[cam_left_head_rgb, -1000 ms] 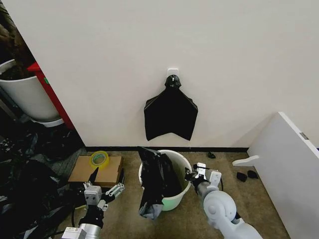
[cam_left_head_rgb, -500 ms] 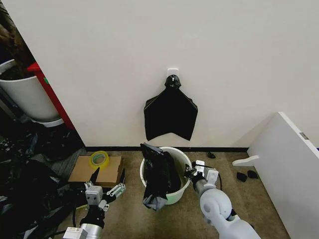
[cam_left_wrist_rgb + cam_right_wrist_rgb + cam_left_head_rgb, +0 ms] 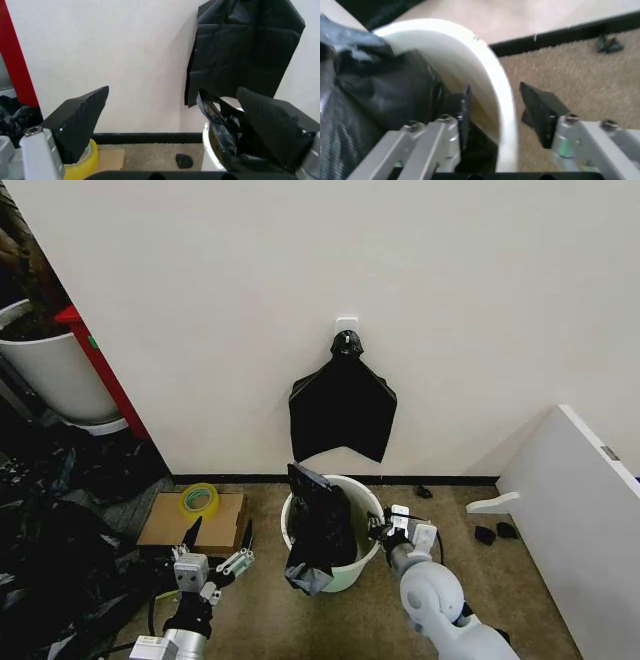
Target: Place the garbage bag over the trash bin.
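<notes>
Black plastic of the garbage bag [image 3: 318, 525] drapes the trash bin [image 3: 345, 568] at its 9 o'clock, nearer the spread, empty left hand [image 3: 214, 552], while the right hand [image 3: 495, 112] straddles the 3 o'clock rim, fingers apart.

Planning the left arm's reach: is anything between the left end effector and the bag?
Nothing visible. The left end effector hangs open by the cardboard box beside the bin; the bag droops over the bin's near rim, open floor between them.

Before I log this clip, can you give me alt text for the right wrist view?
The right tool straddles the rolled rim of the small translucent-white plastic trash bin, fingers open, one inside and one outside. Wrinkled glossy black garbage bag fills the bin's interior; tan carpet lies beyond.
</notes>
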`<state>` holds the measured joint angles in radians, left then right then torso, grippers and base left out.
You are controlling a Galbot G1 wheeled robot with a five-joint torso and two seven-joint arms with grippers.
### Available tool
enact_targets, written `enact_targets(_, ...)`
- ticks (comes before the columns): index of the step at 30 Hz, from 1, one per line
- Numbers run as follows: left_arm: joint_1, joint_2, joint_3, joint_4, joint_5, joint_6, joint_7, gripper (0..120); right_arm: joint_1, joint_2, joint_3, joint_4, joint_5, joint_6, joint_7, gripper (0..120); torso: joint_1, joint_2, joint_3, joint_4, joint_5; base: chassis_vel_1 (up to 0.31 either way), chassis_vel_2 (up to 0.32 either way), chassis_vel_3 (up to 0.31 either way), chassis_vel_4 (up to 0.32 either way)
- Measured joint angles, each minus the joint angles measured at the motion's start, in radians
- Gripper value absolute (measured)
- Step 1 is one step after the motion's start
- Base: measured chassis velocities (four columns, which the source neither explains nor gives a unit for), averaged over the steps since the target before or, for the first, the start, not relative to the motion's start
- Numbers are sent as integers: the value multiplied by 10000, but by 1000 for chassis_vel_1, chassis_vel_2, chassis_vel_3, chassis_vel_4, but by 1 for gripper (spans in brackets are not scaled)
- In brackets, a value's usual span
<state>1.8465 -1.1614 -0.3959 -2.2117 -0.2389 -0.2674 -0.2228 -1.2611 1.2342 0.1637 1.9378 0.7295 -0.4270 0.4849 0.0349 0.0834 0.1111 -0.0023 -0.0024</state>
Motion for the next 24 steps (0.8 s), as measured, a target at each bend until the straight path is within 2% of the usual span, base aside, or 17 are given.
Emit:
enact_targets(3,-16,-10,0,0,10,0,-13,100,-248,-307,231,609,-619,-204,4,56,0,0,0,1,0,0,0,0,0)
enact_targets(5,-15,-11,-4,0,14,0,-20,100,-414,-428,313,891,-959,-219,-8,59,0,0,0,0,0,0,0,0,0)
enact_targets(7,-1,-10,-7,26,30,0,-32,100,-782,-671,408,1557,-1359,-241,-142,70,0,0,0,-2,1,0,0,0,0)
enact_targets(9,2,-6,13,134,125,-11,-46,100,-1155,-921,369,2297,-1365,-338,-734,80,0,1,0,-2,-2,0,0,0,0)
enact_targets(11,-6,-7,31,185,184,-17,-52,100,-1254,-990,275,2515,-1340,-390,-978,83,0,0,-1,-1,-3,0,0,0,0)
enact_targets(13,-25,-33,75,263,361,-18,-60,100,-1320,-1052,-259,2727,-1301,-674,-1647,94,0,0,-1,-2,-1,0,0,0,0)
enact_targets(15,-26,-39,78,267,381,-18,-60,100,-1280,-1035,-347,2678,-1301,-713,-1684,94,0,1,-1,-2,-2,0,0,0,0)
enact_targets(16,-27,-64,92,274,454,-18,-61,100,-1001,-909,-636,2324,-1295,-862,-1718,98,0,1,-1,0,-2,0,0,0,0)
enact_targets(19,-6,-66,91,274,478,-18,-63,100,-380,-649,-956,1629,-1099,-1099,-1467,100,0,0,0,1,-1,0,0,0,0)
enact_targets(24,-8,-20,79,275,478,-13,-64,100,98,-522,-1243,1115,-1029,-1301,-1242,94,0,0,0,2,-1,0,0,0,0)
